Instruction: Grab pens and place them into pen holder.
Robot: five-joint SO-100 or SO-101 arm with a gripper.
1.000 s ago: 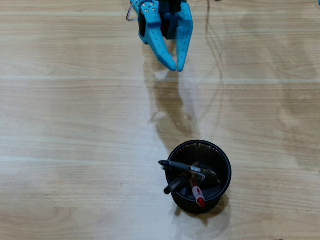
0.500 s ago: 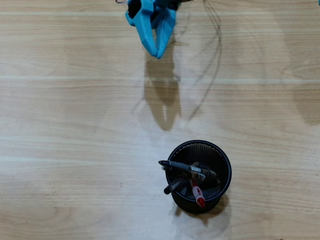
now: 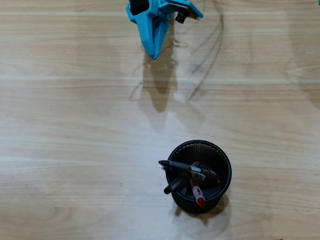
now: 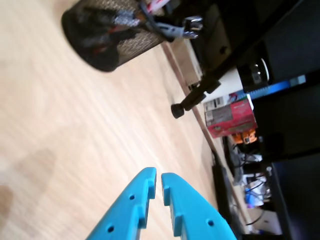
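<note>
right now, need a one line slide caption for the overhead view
Blue gripper shut and empty at the table's top edge; pens stand in the black mesh pen holder.

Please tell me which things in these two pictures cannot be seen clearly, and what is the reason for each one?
- Pens, overhead view: their lower parts are hidden inside the pen holder; they overlap, so the count is unsure.
- Pen holder, wrist view: blurred, top cut by the edge.
- Gripper, overhead view: base cut by the top edge.
- Red box, wrist view: text too small.
</note>
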